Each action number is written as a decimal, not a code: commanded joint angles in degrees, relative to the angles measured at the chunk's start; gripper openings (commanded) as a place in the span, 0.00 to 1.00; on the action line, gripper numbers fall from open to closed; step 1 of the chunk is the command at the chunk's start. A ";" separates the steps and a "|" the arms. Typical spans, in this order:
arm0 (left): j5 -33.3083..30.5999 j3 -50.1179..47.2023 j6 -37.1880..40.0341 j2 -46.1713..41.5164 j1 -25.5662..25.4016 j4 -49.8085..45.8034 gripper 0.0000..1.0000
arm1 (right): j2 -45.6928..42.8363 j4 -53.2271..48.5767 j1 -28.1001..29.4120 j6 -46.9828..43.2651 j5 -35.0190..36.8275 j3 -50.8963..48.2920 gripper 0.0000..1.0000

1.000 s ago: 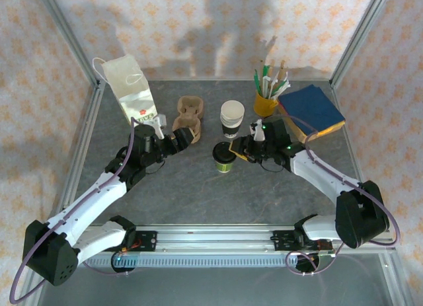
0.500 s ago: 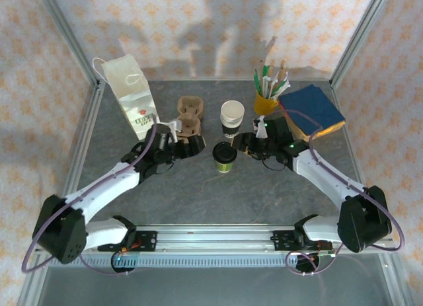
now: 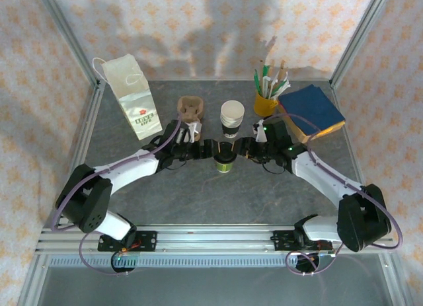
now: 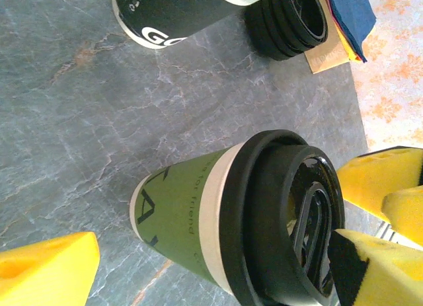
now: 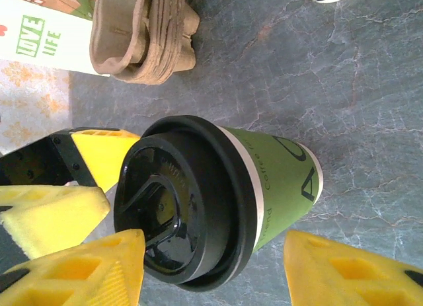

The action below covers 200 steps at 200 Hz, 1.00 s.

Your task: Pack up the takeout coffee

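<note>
Takeout coffee [image 3: 224,162]: one cup, green wall, black lid, upright on the grey table [image 3: 198,200] at mid-depth, between the two claws.

Near edge: two arms, both reaching forward and inward with forearms low, meeting at the cup from either side.

Left gripper [image 3: 213,150] is at the cup's left, jaws wide and straddling it. In its wrist view one pad sits clear of the cup's foot. The other overlaps the lid rim; cannot tell if it touches.

Right gripper [image 3: 239,149] is at the cup's right, jaws parted to a middling width around the lid. One finger [image 5: 350,273] stands clear of the wall; no squeeze seen.

Behind the cup: one stack of white cups [image 3: 231,118] with a dark band, and one stack of black lids [image 4: 291,22] near it.

Far row, left to right:
- one paper bag [image 3: 135,101]
- one stack of pulp carriers [image 3: 190,109]
- one yellow cup [image 3: 265,102] of sticks
- one pile of blue napkins [image 3: 310,108]

Versus a second ago: the left arm has swung from beside the carriers across to the cup. The cup is in the same spot and the right arm has barely moved.
</note>
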 commanded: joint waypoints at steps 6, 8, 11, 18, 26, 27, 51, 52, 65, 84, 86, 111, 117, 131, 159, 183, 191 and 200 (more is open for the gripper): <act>1.78 2.22 1.52 1.59 -0.27 2.84 0.89 | 1.54 2.62 -0.36 -1.52 -0.63 -0.77 0.56; 1.79 2.24 1.52 1.69 -0.30 2.77 0.89 | 1.64 2.62 -0.36 -1.56 -0.66 -0.71 0.56; 1.71 2.32 1.52 1.84 -0.26 2.67 0.89 | 1.89 2.66 -0.36 -1.63 -0.75 -0.70 0.56; 1.66 2.42 1.52 2.13 -0.31 2.54 0.88 | 2.24 2.79 -0.35 -1.80 -0.89 -0.66 0.56; 1.55 2.42 1.52 2.53 -0.34 2.34 0.88 | 2.72 2.96 -0.36 -1.88 -0.94 -0.68 0.56; 1.54 2.42 1.52 2.60 -0.30 2.30 0.88 | 2.74 2.97 -0.36 -1.94 -0.94 -0.68 0.56; 1.10 2.34 1.52 3.92 -0.26 1.59 0.86 | 3.87 2.87 -0.34 -2.11 -0.65 -0.61 0.56; 1.09 2.33 1.52 3.96 -0.30 1.53 0.86 | 3.93 2.79 -0.35 -2.19 -0.66 -0.60 0.56; 0.66 1.79 1.52 4.27 -0.27 1.39 0.84 | 4.30 2.71 -0.36 -2.34 -0.46 -0.80 0.56; -0.05 0.51 1.45 4.43 -0.23 1.65 0.83 | 4.90 2.24 -0.37 -2.71 0.02 -1.38 0.56; -0.12 0.45 1.37 4.50 -0.20 1.70 0.83 | 5.05 2.26 -0.36 -2.75 0.09 -1.45 0.56; 0.29 -1.15 0.12 5.34 0.09 2.82 0.80 | 5.87 1.27 -0.36 -3.62 1.67 -2.24 0.55; 0.30 -1.52 -0.02 5.48 0.21 3.09 0.79 | 6.12 1.16 -0.32 -3.69 1.91 -2.50 0.55; 0.10 -2.79 -0.59 5.75 0.79 3.94 0.78 | 6.64 1.10 -0.43 -3.46 2.95 -3.12 0.55; 0.37 -6.04 -1.43 5.01 2.05 4.91 0.76 | 7.58 1.42 -0.96 -1.64 4.44 -5.97 0.55; 0.42 -8.20 -1.47 5.15 2.04 5.41 0.75 | 8.15 5.22 -1.07 0.77 2.48 -9.79 0.54; 0.43 -8.55 -1.39 5.26 1.82 5.31 0.74 | 8.05 5.92 -1.02 0.98 2.02 -10.39 0.54; 0.01 -8.98 -1.34 4.81 1.64 5.26 0.74 | 7.59 6.28 -0.98 1.02 1.87 -10.70 0.54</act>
